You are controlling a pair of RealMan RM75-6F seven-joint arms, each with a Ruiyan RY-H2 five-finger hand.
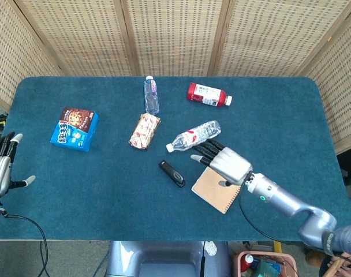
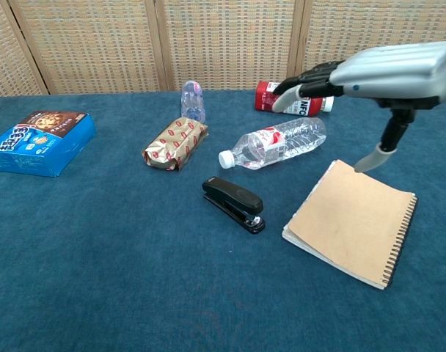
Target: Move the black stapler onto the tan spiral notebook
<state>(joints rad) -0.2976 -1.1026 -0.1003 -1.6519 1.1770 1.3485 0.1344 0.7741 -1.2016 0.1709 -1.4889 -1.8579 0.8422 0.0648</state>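
Note:
The black stapler [image 1: 172, 173] [image 2: 234, 203] lies flat on the blue table, just left of the tan spiral notebook [image 1: 213, 189] [image 2: 351, 221]. My right hand [image 1: 223, 160] [image 2: 379, 73] hovers above the notebook's far part, open and flat with its fingers stretched toward the clear water bottle, holding nothing. It is to the right of the stapler and apart from it. My left hand [image 1: 0, 168] is at the table's left edge, open and empty; the chest view does not show it.
A clear water bottle [image 1: 193, 136] lies just behind the stapler and notebook. A wrapped snack [image 1: 145, 130], a small bottle [image 1: 151, 95], a red bottle [image 1: 208, 94] and a blue biscuit box [image 1: 75, 128] lie further back and left.

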